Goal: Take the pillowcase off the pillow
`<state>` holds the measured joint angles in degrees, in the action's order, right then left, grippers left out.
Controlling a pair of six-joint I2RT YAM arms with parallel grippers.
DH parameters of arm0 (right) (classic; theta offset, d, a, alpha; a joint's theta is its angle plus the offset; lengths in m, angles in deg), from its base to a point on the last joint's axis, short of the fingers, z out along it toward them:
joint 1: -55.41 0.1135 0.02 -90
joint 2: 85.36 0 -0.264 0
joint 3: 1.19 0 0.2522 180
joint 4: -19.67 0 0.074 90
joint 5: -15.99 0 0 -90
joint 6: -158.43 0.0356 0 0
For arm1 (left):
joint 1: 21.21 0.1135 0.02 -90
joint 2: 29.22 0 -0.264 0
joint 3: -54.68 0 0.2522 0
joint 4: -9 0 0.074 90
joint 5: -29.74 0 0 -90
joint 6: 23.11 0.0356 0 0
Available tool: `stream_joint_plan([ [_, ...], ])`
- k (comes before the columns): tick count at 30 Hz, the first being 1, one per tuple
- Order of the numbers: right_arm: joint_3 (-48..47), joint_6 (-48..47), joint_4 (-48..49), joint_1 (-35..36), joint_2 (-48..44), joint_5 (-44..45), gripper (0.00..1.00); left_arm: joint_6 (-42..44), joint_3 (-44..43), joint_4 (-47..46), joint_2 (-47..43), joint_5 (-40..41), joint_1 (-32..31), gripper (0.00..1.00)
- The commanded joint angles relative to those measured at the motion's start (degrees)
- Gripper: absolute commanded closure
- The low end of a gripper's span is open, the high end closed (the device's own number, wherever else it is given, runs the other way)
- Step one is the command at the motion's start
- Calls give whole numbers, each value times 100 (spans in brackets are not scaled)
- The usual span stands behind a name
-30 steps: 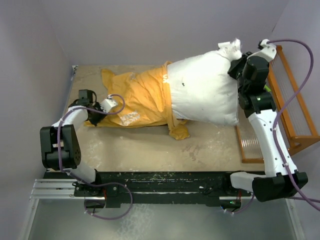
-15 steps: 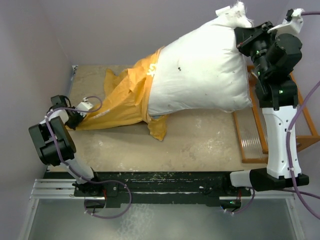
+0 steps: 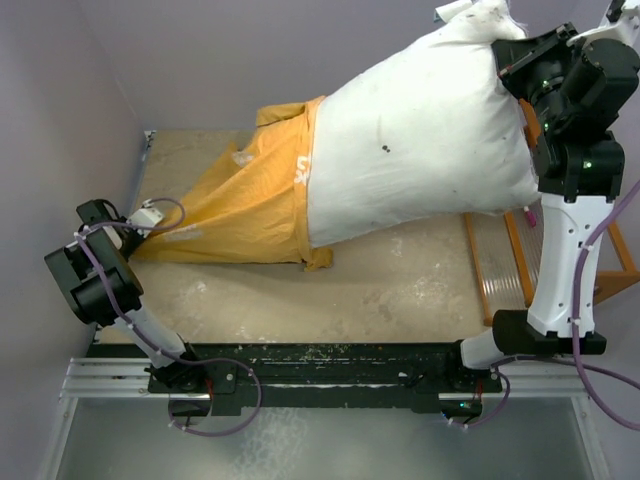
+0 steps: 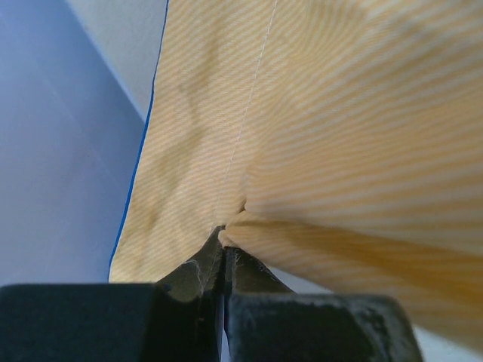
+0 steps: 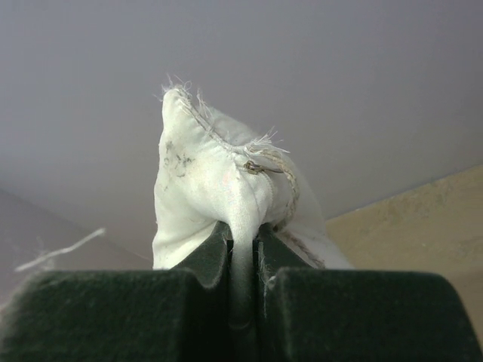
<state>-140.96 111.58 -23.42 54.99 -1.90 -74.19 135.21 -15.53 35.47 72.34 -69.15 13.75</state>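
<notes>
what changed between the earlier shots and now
The right fingers hoisted the pillow corner higher and rightward. The left fingers dragged the pillowcase end leftward, pulling it taut, so more white pillow is bared. Unchanged: both grips stay shut on the same spots, and the wooden rack sits at the right.

Both arms are the same build, with white link shells and chunky black joint housings. On the left arm [image 3: 95, 285], a purple cable [image 3: 112, 288] runs back from behind the left claw [image 3: 135, 232], and a white block sits just behind that claw. The right arm [image 3: 565, 260] has a green LED [image 3: 597, 150] lit on the black housing behind the right claw [image 3: 497, 50]. The fingers [image 4: 317, 324] are matte black and blocky, tapering to narrow tips, with edges scuffed pale.
</notes>
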Motion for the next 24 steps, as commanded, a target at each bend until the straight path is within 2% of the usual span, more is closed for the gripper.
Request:
stream_joint_plan([
  [1,-859,173,902,-450,-42,458,100,278,124,-491,260,511,395,100],
  [8,-412,234,1023,-991,-207,471,100,431,152,-603,370,464,595,100],
  [16,-851,58,847,-1548,18,939,100,717,259,-834,376,489,770,100],
  [19,-979,380,883,-1696,223,785,100,824,279,-862,335,452,877,100],
  [24,-1022,1385,1236,-2056,581,51,100,970,272,-948,391,393,1143,100],
])
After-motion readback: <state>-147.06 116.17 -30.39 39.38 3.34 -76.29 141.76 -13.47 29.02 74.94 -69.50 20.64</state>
